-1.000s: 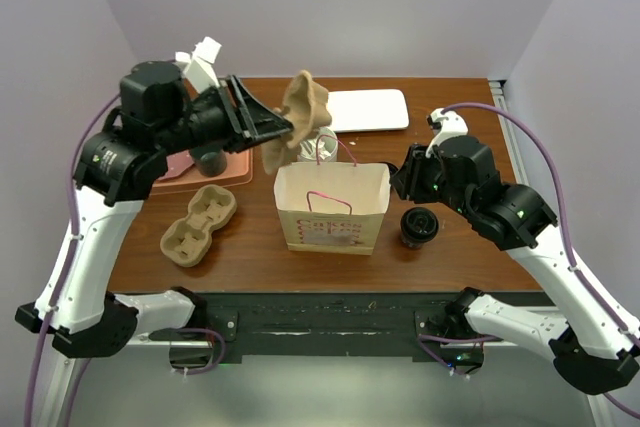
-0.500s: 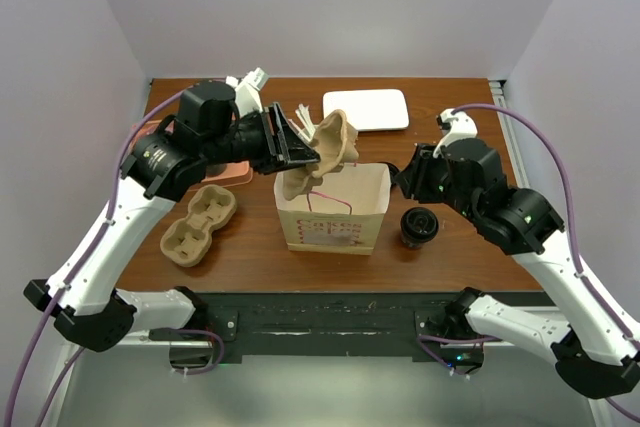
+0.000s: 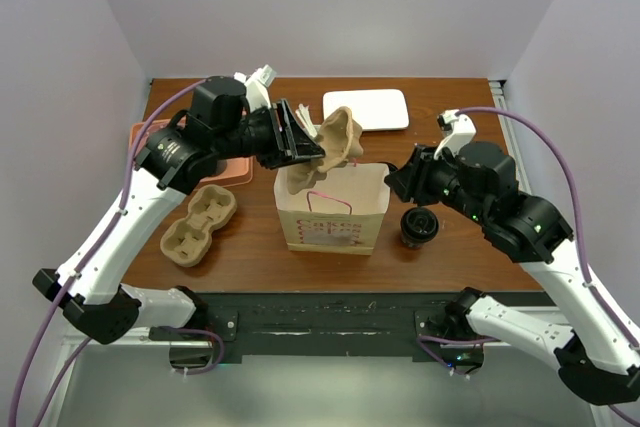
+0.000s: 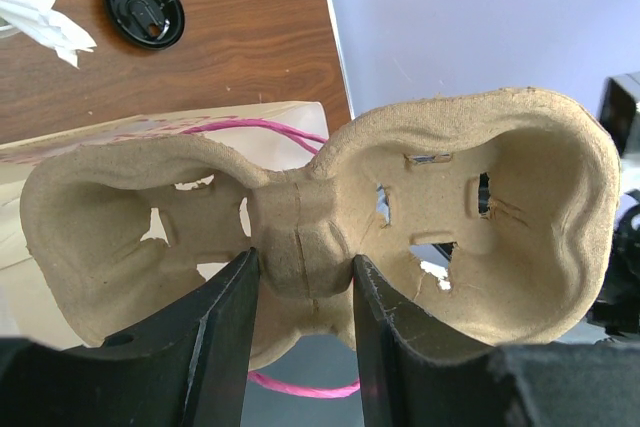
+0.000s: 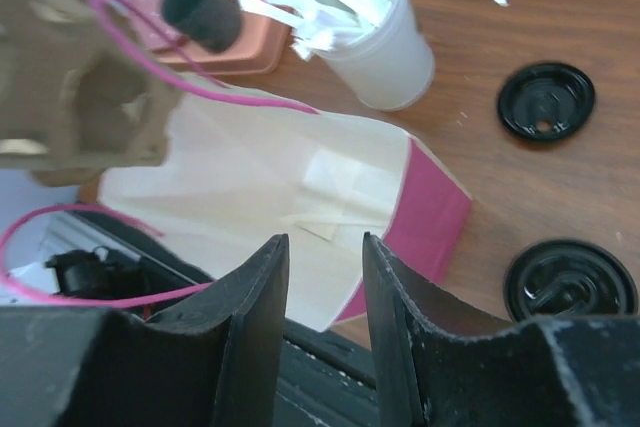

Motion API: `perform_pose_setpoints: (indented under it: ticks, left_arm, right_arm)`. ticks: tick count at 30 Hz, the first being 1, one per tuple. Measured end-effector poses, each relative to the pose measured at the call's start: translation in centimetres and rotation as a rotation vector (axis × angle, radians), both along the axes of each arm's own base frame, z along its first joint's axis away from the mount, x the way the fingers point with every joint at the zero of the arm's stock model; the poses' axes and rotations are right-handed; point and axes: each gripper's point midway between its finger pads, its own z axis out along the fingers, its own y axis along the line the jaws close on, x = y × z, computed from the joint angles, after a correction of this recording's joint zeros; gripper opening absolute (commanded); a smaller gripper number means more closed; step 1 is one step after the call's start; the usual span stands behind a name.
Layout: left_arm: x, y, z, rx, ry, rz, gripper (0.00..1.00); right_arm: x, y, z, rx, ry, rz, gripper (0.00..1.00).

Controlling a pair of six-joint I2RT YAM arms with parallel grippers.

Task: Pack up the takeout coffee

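A brown wooden counter point(image 3: 470, 147) stands boxed in by pale lilac walls point(image 3: 330, 7). At its left, a pink tray point(image 3: 232, 173) carries a dark grey mug point(image 5: 203, 9), and nearer the front edge a pulp two-cup carrier point(image 3: 198, 225) lies flat and unfilled. The left arm point(image 3: 120, 217) reaches across, its jaws pinching the middle bridge of a second carrier point(image 4: 500, 237), held tilted in the air above the open mouth of a paper bag point(image 3: 330, 217) with pink string handles. The bag stands upright at the centre with nothing showing inside it. Behind it, a white cup point(image 5: 385, 42) holds pale stirrers, with a flat white tray point(image 3: 366, 109) further back. A loose black lid point(image 5: 546, 102) lies right of the cup. The right arm point(image 3: 540, 237) hangs at the bag's right edge, jaws spread and gripping nothing. The takeout coffee point(image 3: 418, 227) stands lidded on the counter just right of the bag.
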Motion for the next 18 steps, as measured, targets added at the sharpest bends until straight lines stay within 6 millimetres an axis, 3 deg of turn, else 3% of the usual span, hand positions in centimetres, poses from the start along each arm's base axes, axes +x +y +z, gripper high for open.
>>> perform_pose_setpoints:
  ticks: [5,9,15,18]
  left_arm:
    - [0.0,0.3,-0.6,0.029,-0.004,0.000,0.21]
    - [0.1,0.4,-1.3,0.047,0.001,-0.001,0.20]
    - [0.0,0.4,-2.3,0.079,0.009,-0.013,0.19]
    - [0.0,0.5,-2.8,0.102,0.015,-0.017,0.19]
  right_arm:
    - [-1.6,1.7,2.0,0.044,-0.074,0.165,0.46]
    - [-4.0,3.8,3.4,0.087,-0.146,0.378,0.50]
    - [-7.3,4.4,4.5,0.122,-0.281,0.576,0.51]
    - [-7.8,5.2,5.4,0.134,-0.336,0.648,0.52]
